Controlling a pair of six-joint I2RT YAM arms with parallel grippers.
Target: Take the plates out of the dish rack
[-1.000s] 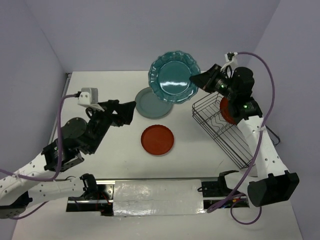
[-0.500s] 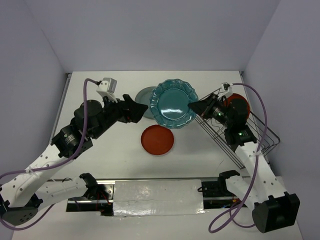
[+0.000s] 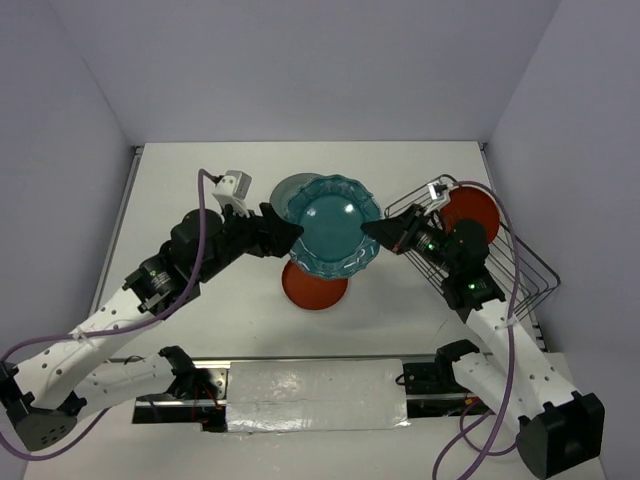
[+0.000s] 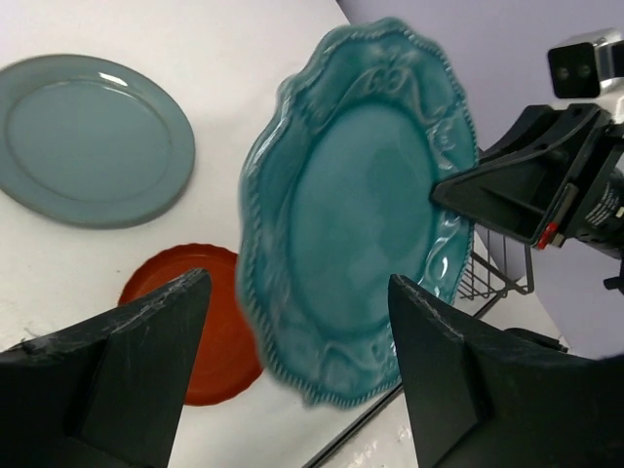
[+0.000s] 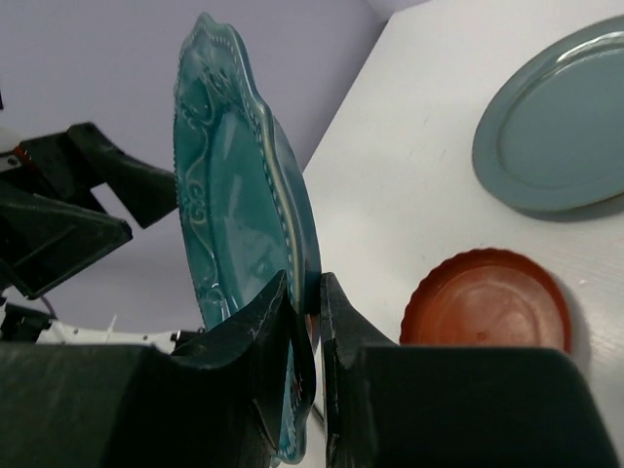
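**Teal plate held over the bench, clear of the rack**

Top view: the teal plate hangs tilted at centre frame. Its right rim is pinched by the right fingers, and the left fingers sit at its left rim. It overlaps a grey-green plate above it and a red plate below it, both flat on the bench. A second red plate stands in the rack at right.

Left wrist view: the left fingers are spread wide and grip nothing. The teal plate shows in the gap between them.

Right wrist view: the right fingers are closed tight on the teal plate's scalloped rim, holding it on edge.
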